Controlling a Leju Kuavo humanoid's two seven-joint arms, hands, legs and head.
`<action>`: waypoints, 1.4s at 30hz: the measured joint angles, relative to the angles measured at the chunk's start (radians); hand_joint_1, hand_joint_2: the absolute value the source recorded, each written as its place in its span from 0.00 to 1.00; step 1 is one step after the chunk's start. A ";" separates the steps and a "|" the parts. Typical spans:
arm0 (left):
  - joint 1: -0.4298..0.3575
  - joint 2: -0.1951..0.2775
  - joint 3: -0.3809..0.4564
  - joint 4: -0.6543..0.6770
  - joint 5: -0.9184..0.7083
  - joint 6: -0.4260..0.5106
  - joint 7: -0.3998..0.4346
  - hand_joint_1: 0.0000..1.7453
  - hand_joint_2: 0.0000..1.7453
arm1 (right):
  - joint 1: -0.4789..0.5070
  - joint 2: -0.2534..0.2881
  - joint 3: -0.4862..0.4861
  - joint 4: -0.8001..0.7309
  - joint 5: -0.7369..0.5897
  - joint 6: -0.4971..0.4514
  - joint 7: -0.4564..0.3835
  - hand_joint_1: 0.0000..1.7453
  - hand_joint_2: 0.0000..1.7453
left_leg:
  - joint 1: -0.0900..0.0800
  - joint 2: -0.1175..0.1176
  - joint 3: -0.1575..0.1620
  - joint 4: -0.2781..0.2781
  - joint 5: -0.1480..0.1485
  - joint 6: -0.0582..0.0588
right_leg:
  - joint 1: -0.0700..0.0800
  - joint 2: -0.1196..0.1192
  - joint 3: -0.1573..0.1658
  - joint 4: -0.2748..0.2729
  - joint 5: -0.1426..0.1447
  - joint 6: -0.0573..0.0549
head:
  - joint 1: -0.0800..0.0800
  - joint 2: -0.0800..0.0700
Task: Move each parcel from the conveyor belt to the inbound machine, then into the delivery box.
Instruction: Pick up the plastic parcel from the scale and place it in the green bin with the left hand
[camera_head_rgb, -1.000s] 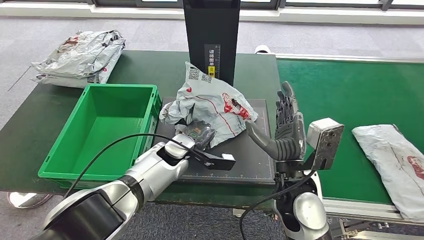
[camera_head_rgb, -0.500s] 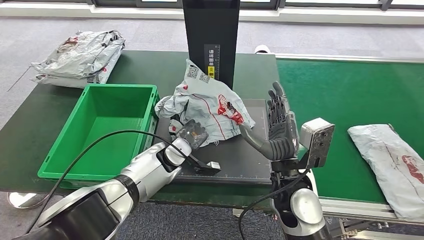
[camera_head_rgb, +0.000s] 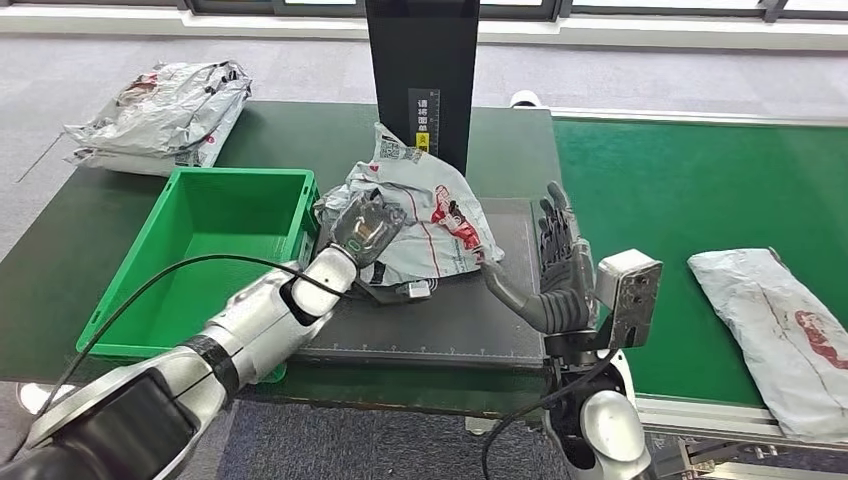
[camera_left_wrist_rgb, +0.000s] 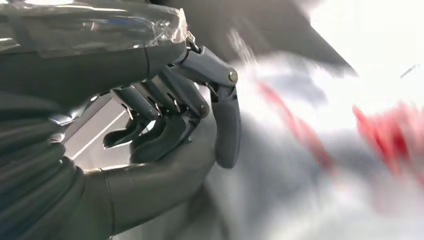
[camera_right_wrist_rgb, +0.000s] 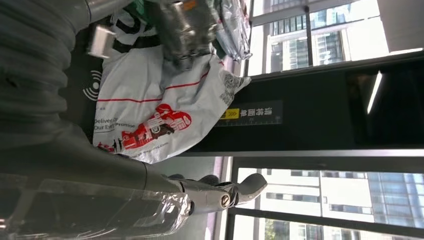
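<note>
1. The table (camera_head_rgb: 60, 250) carries the green delivery box (camera_head_rgb: 205, 255) on the robot's left and the dark inbound machine (camera_head_rgb: 460, 320) in the middle, with the conveyor belt (camera_head_rgb: 690, 190) running off to the right.
2. The parcel (camera_head_rgb: 440, 215) lies crumpled on the inbound machine's platform, its long axis running from the box side towards the belt, so the box sits just beyond its left end.
3. The left robot hand (camera_head_rgb: 362, 228) is at that left end, fingers curled shut above the bag, not gripping it; it is the nearer one for the transfer.
4. The right robot hand (camera_head_rgb: 560, 265) stands upright with fingers spread, holding nothing, just beside the parcel's right edge.
</note>
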 joint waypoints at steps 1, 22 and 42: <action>0.007 0.012 0.023 -0.071 -0.008 -0.025 -0.010 1.00 1.00 | 0.005 0.000 -0.002 -0.012 0.007 -0.013 0.004 0.00 1.00 | 0.000 0.000 0.000 0.000 0.000 0.000 | 0.000 0.000 0.000 0.000 0.000 0.000 | 0.000 0.000; 0.040 0.016 0.238 -0.439 0.016 0.101 -0.054 0.00 1.00 | 0.028 0.001 -0.021 -0.079 0.018 -0.059 0.009 0.00 1.00 | 0.000 0.002 -0.001 0.000 -0.001 0.000 | -0.001 0.001 -0.001 0.000 0.000 0.000 | 0.000 0.000; -0.037 -0.084 0.172 0.035 0.102 -0.047 -0.162 0.00 1.00 | -0.027 0.000 -0.021 -0.013 -0.036 0.023 0.006 0.00 1.00 | 0.000 0.002 -0.001 0.000 0.000 0.000 | -0.001 0.001 -0.001 0.000 0.000 0.000 | 0.000 0.000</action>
